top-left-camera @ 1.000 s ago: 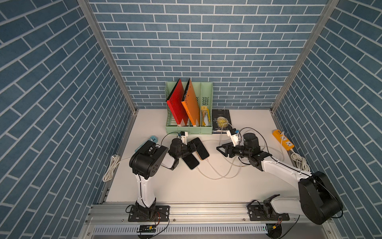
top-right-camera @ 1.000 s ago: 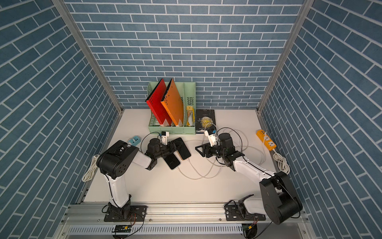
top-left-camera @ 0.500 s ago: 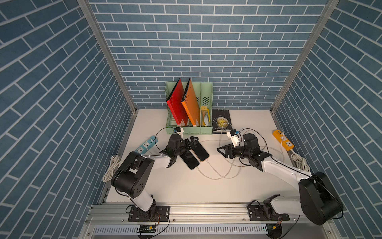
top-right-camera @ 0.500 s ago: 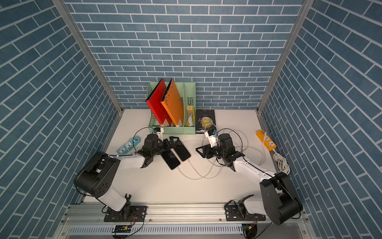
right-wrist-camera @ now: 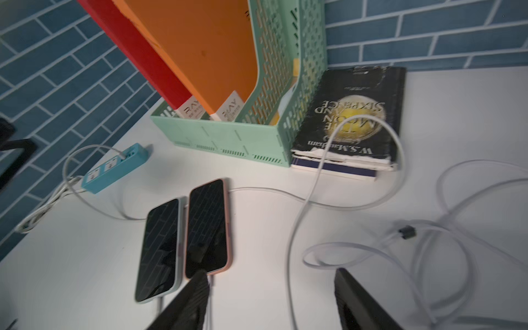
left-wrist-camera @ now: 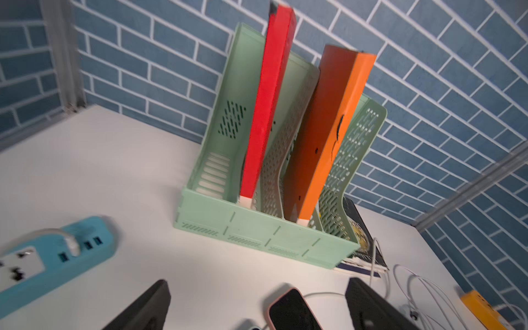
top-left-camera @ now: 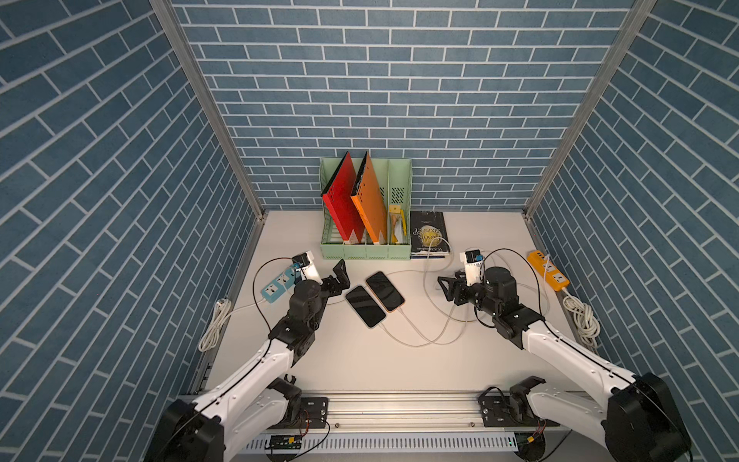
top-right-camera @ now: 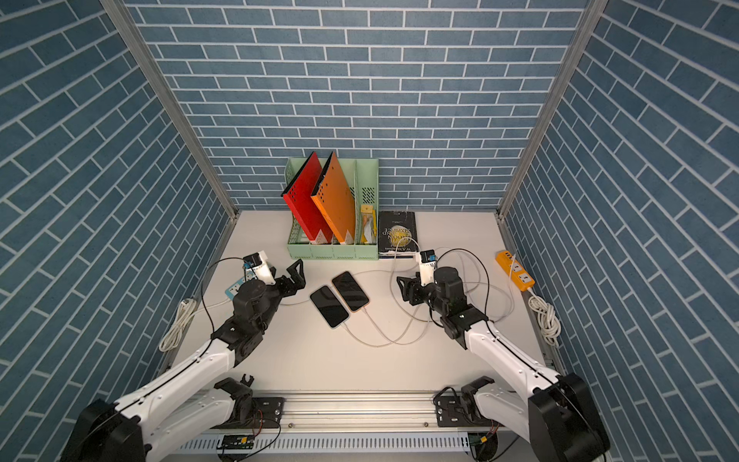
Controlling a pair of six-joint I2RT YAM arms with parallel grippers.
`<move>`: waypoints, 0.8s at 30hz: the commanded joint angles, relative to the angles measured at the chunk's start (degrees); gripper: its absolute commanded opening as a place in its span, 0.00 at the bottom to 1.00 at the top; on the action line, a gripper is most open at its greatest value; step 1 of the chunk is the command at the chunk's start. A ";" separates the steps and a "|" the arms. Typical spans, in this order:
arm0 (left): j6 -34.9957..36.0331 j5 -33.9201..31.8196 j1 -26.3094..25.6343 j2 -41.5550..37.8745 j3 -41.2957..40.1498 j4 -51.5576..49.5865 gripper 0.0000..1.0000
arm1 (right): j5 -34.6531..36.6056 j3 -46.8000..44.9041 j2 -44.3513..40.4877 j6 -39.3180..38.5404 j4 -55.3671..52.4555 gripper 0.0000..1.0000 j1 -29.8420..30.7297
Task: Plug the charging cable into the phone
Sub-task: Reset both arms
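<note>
Right wrist view: two phones lie flat on the table (top-left-camera: 360, 368), side by side & touching: pink phone (right-wrist-camera: 207, 225) and pale phone (right-wrist-camera: 160, 248). A cable (right-wrist-camera: 297, 228) runs to the pink phone's near end, but my own finger (right-wrist-camera: 188, 303) hides the port, so can't tell if the plug is fully home. Pale phone has a cable at its near end too; both top views agree.

Right gripper (right-wrist-camera: 271, 303): jaws wide, nothing btwn them, well to the right of the phones and high above the table. Left gripper (left-wrist-camera: 257, 308): jaws wide, empty, beside the phones, not touching.

My read: plugging looks done or v. nearly, so the step is let go & back off. To do it well:
- Right: stay high and keep backing away so the finger doesn't drag the cable.
- Watch the loose loops near my right side, one draped over the book (right-wrist-camera: 351, 114); a snag would prob. tug the plug out.
- Left: back away w/o nudging either phone.
- If the plug sits proud, push on the plug body, not the cable.
</note>
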 commanded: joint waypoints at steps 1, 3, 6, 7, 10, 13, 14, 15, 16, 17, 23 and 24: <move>14.72 -9.23 -0.01 -5.34 -6.29 3.62 1.00 | 23.40 -7.72 -5.24 -6.94 9.89 0.77 -0.41; 20.37 -11.26 -0.01 -7.95 -10.99 9.04 1.00 | 33.11 -15.82 -8.90 -9.43 20.86 0.87 -1.08; 23.25 -14.35 0.46 -7.59 -15.26 16.75 1.00 | 39.24 -21.27 -11.49 -10.84 30.53 0.93 -2.79; 23.35 -14.78 0.70 -7.24 -15.06 16.84 1.00 | 38.92 -22.67 -11.54 -12.87 34.85 0.93 -3.23; 27.19 -13.43 1.78 -4.42 -16.72 20.92 1.00 | 40.52 -24.81 -6.21 -18.99 44.00 0.99 -4.63; 23.73 -10.86 7.75 2.35 -18.05 25.48 1.00 | 40.55 -25.55 3.26 -19.67 48.18 0.99 -7.67; 23.53 -7.99 9.23 4.96 -18.42 28.06 1.00 | 41.53 -25.73 5.83 -20.29 52.33 0.99 -8.01; 23.31 -6.62 10.39 7.74 -18.96 32.20 1.00 | 41.44 -25.17 7.26 -20.59 52.96 0.99 -8.02; 23.24 -6.88 11.15 11.01 -18.95 36.64 1.00 | 39.54 -24.87 8.27 -21.28 53.58 1.00 -8.35; 23.57 -7.18 11.76 13.57 -18.46 38.80 1.00 | 38.22 -25.18 9.69 -21.71 56.81 1.00 -8.87; 29.39 2.49 15.38 25.47 -13.32 46.20 1.00 | 31.84 -27.48 26.80 -24.17 82.64 1.00 -12.85; 29.87 2.61 16.10 28.61 -13.75 50.63 1.00 | 30.23 -27.95 29.76 -24.65 88.83 1.00 -13.36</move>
